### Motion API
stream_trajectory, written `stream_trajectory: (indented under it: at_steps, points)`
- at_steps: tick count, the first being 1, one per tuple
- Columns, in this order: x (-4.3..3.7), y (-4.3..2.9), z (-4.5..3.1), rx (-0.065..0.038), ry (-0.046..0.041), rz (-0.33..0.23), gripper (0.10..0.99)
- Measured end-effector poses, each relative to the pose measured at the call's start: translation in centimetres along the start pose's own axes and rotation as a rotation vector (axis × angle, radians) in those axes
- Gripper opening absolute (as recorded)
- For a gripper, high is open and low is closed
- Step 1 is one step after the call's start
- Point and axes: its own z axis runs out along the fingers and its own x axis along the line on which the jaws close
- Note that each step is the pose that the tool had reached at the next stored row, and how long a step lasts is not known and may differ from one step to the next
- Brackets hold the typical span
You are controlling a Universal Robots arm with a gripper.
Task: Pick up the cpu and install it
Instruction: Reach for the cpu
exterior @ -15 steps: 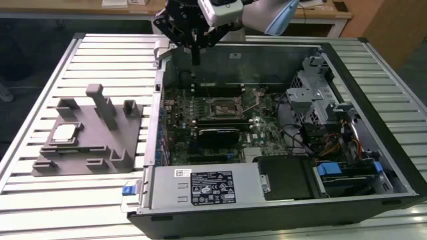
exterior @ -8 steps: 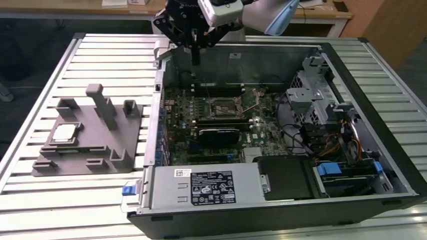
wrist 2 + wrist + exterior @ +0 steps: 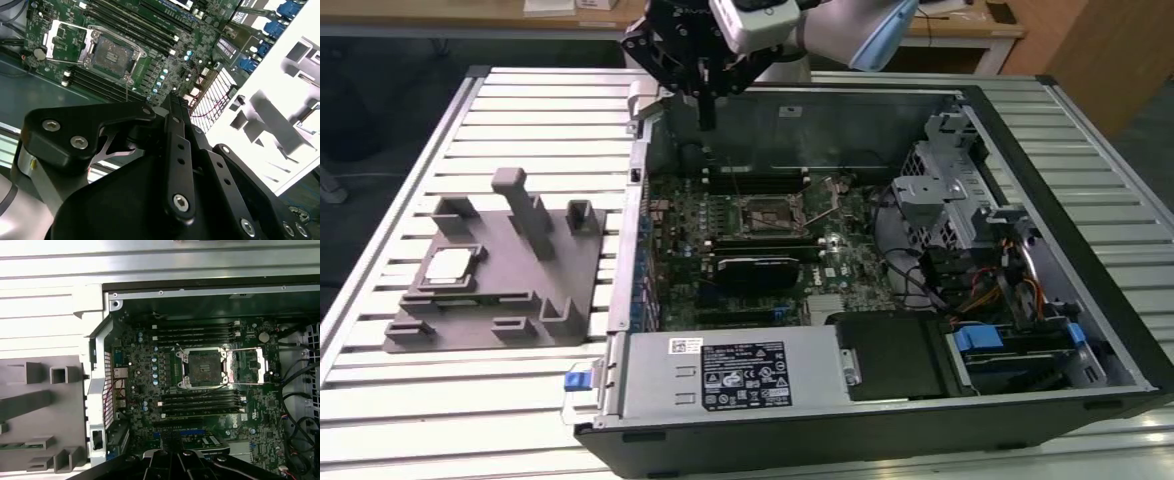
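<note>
Silver cpu [image 3: 450, 266] on fixture [image 3: 500, 312], jaws above case [image 3: 881, 91] rim

The jaws are black matt metal links, studded with bright screw heads. Beneath them the motherboard [image 3: 150, 390] is green with a slight gloss, and its socket frame [image 3: 205, 367] is bare shiny metal. The computer case [image 3: 854, 125] nearest the jaws is dull grey sheet metal inside, with a black matt outer shell. Well apart from the jaws, the cpu [image 3: 450, 264] has a smooth, pale silver-grey metal top with a soft sheen. It lies on the fixture block [image 3: 520, 300], which is grey matt plastic. The tabletop [image 3: 400, 400] is ribbed pale metal with a satin finish. The power supply [image 3: 720, 370] is grey sheet metal with a white paper label.
</note>
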Motion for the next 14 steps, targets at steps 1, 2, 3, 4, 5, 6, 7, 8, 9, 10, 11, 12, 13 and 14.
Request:
stream_trajectory:
  at_steps: [1, 2, 3, 4, 5, 6, 7, 8, 9, 10, 11, 12, 13, 14]
  points:
    - [0.13, -0.01, 0.0, 0.0, 0.0, 0.0, 0.106]
    - [0.3, -0.02, -0.01, 0.0, 0.0, 0.0, 0.106]
    - [0.49, -0.04, -0.01, 0.0, 0.0, 0.0, 0.106]
    - [0.68, -0.05, -0.02, 0.0, 0.0, 0.0, 0.106]
    - [0.88, -0.06, -0.02, 0.0, 0.0, 0.0, 0.106]
    - [1.07, -0.08, -0.03, 0.0, 0.0, 0.0, 0.106]
    - [1.28, -0.1, -0.03, 0.0, 0.0, 0.0, 0.106]
    - [1.49, -0.11, -0.04, 0.0, 0.0, 0.0, 0.106]
    - [1.69, -0.13, -0.05, 0.0, 0.0, 0.0, 0.106]
    - [1.89, -0.14, -0.05, 0.0, 0.0, 0.0, 0.106]
    - [2.09, -0.16, -0.06, 0.0, 0.0, 0.0, 0.106]
    - [2.29, -0.17, -0.06, 0.0, -0.0001, 0.0, 0.106]
    - [2.48, -0.18, -0.07, 0.0, -0.0001, 0.0, 0.106]
    - [2.66, -0.2, -0.07, 0.0, -0.0001, 0.0, 0.106]
